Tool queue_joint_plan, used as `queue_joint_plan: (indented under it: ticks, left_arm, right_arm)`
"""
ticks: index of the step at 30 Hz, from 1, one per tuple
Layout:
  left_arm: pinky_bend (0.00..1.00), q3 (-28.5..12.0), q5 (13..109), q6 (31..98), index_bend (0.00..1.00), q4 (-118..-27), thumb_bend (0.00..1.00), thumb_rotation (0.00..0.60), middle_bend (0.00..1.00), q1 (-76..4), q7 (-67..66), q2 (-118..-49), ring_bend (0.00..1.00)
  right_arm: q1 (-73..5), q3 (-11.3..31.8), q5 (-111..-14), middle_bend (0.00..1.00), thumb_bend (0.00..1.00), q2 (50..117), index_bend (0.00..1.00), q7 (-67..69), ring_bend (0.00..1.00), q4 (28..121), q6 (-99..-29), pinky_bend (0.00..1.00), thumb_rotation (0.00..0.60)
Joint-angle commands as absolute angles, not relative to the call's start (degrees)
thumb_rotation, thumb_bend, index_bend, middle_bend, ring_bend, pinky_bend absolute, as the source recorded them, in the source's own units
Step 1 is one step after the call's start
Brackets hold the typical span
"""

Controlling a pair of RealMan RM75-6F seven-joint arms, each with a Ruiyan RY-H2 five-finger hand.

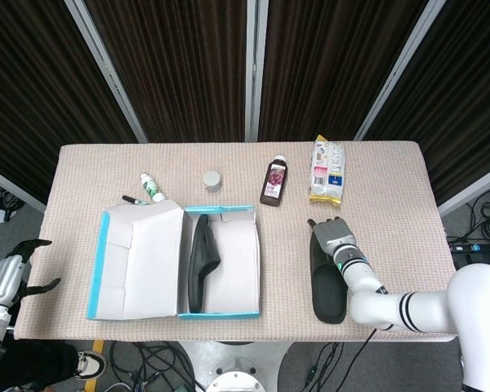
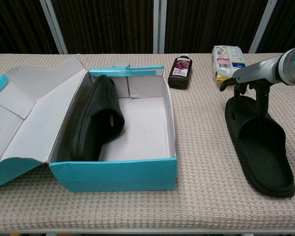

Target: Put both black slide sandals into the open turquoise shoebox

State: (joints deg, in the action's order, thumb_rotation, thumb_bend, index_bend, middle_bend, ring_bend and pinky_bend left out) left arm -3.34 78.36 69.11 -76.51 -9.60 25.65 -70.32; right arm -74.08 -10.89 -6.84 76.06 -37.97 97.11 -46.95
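Note:
The open turquoise shoebox (image 1: 219, 314) (image 2: 113, 174) lies left of centre. One black sandal (image 1: 202, 260) (image 2: 96, 120) stands on its side inside it, against the left wall. The second black sandal (image 1: 328, 287) (image 2: 261, 147) lies flat on the table to the right of the box. My right hand (image 1: 335, 236) (image 2: 246, 77) grips its far end, with fingers at the toe tip and the thumb down inside the sandal. Past the table's left edge my left hand (image 1: 8, 278) hangs with its fingers spread, holding nothing; only the head view shows it.
The box lid (image 1: 139, 261) (image 2: 24, 118) lies open to the left. Along the back stand a dark juice bottle (image 1: 273, 182) (image 2: 181, 72), a yellow-white snack packet (image 1: 328, 170) (image 2: 228, 62), a small grey cap (image 1: 211, 180) and a white-green tube (image 1: 152, 188).

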Motion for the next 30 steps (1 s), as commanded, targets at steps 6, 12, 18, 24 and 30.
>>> queue_joint_plan:
  ticks: [6,12,18,24,30]
  left_arm:
    - [0.24,-3.38,78.15,68.67,0.24,-76.75,0.17,0.600,0.20,-9.76,25.60,-70.23,0.13]
    - [0.24,-3.43,78.01,68.30,0.24,-77.19,0.17,0.600,0.20,-9.96,25.21,-70.14,0.13]
    - [0.24,-3.39,77.87,68.38,0.24,-77.77,0.17,0.600,0.20,-9.88,24.63,-69.93,0.13]
    - [0.24,-3.53,77.49,68.10,0.24,-78.49,0.17,0.600,0.20,-10.00,24.06,-69.66,0.13]
    - [0.24,-3.73,77.25,68.20,0.24,-79.11,0.17,0.600,0.20,-10.06,23.48,-69.54,0.13]
  right_arm:
    - [-72.12,-9.42,-10.00,0.48,0.10,74.66,0.00,-36.91,0.24,98.47,-48.18,0.21,0.600]
    - [-70.18,-7.81,-13.68,0.49,0.12,70.52,0.13,-34.14,0.26,101.13,-47.83,0.26,0.600]
    - [-66.42,-4.66,-20.65,0.49,0.12,65.82,0.20,-27.83,0.27,103.20,-46.87,0.29,0.600]
    - [-60.58,0.27,-32.85,0.50,0.13,61.60,0.25,-18.28,0.29,105.11,-47.16,0.32,0.600]
    - [-55.95,5.42,-44.26,0.51,0.13,58.29,0.27,-9.42,0.30,107.11,-48.42,0.34,0.600]
